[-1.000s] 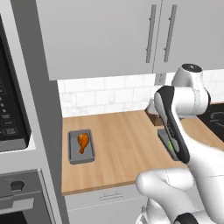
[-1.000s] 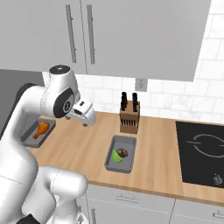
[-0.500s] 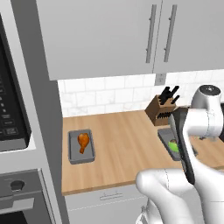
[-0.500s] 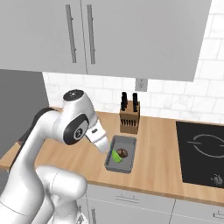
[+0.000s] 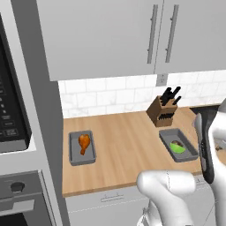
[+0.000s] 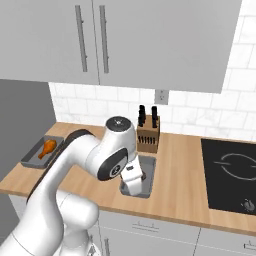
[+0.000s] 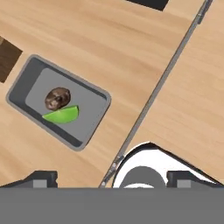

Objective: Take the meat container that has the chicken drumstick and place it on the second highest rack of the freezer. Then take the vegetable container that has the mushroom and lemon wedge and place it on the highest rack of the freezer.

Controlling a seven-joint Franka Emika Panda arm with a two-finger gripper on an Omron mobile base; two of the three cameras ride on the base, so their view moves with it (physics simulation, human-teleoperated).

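The vegetable container point(image 5: 178, 145) sits on the wooden counter point(image 5: 123, 145) just in front of the knife block point(image 5: 162, 112), holding the mushroom point(image 7: 57, 97) touching the lemon wedge point(image 7: 61, 115). A second ago the arm's upper joints stood over the counter's middle; it has since swung right, and its elbow now hangs above this tray. Well apart to the left, the meat container point(image 5: 81, 148) with the chicken drumstick point(image 5: 83, 142) lies near the counter's end, unchanged. White tiles back the counter, grey cupboards hang above, a black cooktop point(image 6: 230, 172) lies to the right. The gripper point(image 7: 111, 177) looks down beside the tray, jaws spread wide, holding nothing.
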